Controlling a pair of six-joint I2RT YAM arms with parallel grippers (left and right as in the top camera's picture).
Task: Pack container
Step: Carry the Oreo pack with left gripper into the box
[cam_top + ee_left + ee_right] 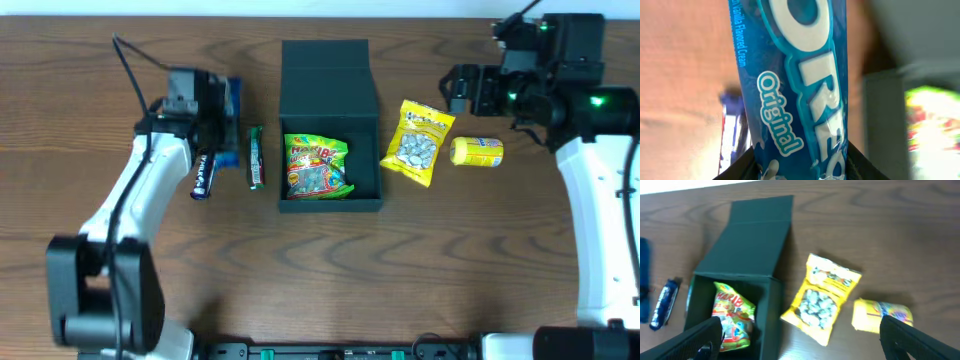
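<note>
The dark teal container [372, 120] stands mid-table with its flap lid [325, 62] open at the back; it also shows in the right wrist view [771, 312]. A Haribo bag [316, 165] lies inside it. My left gripper [215, 118] is left of the container and shut on a blue Oreo pack [800, 85], which fills the left wrist view between the fingers [800, 162]. My right gripper [465, 90] is open and empty, raised behind a yellow snack bag [826, 297] and a small yellow packet [880, 316]; its fingers frame the right wrist view [807, 342].
A green bar [256, 157] and a dark blue bar [204, 175] lie on the wooden table between my left arm and the container. The yellow bag [418, 142] and the small yellow packet [477, 151] lie to the container's right.
</note>
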